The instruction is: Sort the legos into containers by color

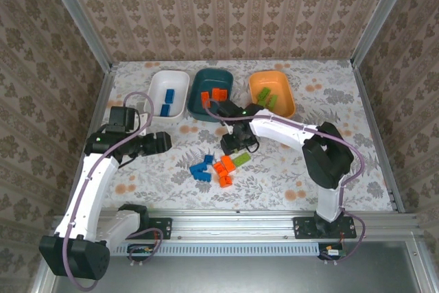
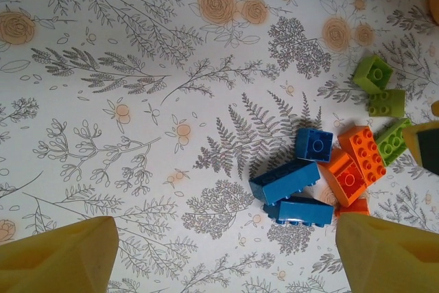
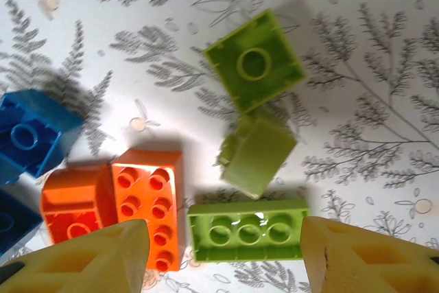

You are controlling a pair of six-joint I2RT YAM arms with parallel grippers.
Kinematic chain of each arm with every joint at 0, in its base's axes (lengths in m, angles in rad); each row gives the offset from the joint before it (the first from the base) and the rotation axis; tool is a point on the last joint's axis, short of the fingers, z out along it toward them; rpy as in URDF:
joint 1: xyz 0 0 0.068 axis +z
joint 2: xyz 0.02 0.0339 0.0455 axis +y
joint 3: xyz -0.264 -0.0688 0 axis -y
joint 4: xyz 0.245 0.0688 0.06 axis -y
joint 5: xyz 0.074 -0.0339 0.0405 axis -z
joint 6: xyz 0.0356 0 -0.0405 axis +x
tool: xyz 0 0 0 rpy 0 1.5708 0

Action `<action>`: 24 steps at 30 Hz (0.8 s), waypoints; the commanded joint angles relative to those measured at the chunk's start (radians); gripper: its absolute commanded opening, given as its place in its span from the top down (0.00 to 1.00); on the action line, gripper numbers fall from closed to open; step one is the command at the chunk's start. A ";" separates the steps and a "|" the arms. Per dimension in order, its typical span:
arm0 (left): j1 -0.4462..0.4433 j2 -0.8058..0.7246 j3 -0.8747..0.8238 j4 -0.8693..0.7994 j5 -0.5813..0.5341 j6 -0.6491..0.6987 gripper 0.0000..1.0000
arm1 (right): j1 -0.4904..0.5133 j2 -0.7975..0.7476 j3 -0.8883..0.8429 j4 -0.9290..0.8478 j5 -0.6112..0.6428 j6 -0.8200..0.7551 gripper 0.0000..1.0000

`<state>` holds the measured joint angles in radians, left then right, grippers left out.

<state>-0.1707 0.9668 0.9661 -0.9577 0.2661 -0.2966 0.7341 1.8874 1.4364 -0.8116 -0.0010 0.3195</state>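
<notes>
Right gripper (image 3: 221, 230), jaws apart and empty, over small light-green studded plastic bricks (image 3: 248, 231); next: descend, close. Left gripper (image 2: 223, 235) spread, empty.

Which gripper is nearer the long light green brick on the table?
Right. The right gripper hangs just behind the long light green brick, jaws open; the left gripper sits well off to its left, beyond the blue bricks.

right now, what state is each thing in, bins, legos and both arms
white bin: holds blue legos
teal bin: holds orange legos
orange bin: holds green legos
loose legos: mixed colours, unsorted, outside the bins
left gripper: jaws open, empty
right gripper: jaws open over small green bricks, not closed on them
</notes>
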 commanded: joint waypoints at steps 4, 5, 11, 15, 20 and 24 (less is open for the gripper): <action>-0.002 -0.015 -0.012 -0.024 0.015 -0.008 0.15 | -0.020 0.083 0.038 0.005 -0.049 0.012 0.40; -0.003 -0.013 -0.013 -0.024 0.016 -0.007 0.15 | -0.022 0.096 0.044 0.005 -0.054 0.013 0.41; 0.007 -0.025 -0.028 -0.016 0.016 -0.004 0.15 | -0.035 0.144 0.056 0.020 -0.058 0.017 0.46; 0.011 -0.027 -0.028 -0.020 0.020 -0.003 0.15 | -0.044 0.141 0.039 0.045 -0.042 0.026 0.52; 0.014 -0.029 -0.022 -0.024 0.019 -0.004 0.14 | -0.058 0.112 0.013 0.078 -0.032 0.033 0.61; 0.015 -0.033 -0.021 -0.028 0.021 -0.004 0.14 | -0.074 0.079 -0.010 0.097 -0.027 0.034 0.68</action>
<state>-0.1665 0.9524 0.9466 -0.9581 0.2672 -0.2962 0.6708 2.0178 1.4456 -0.7303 -0.0368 0.3435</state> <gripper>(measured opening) 0.859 0.333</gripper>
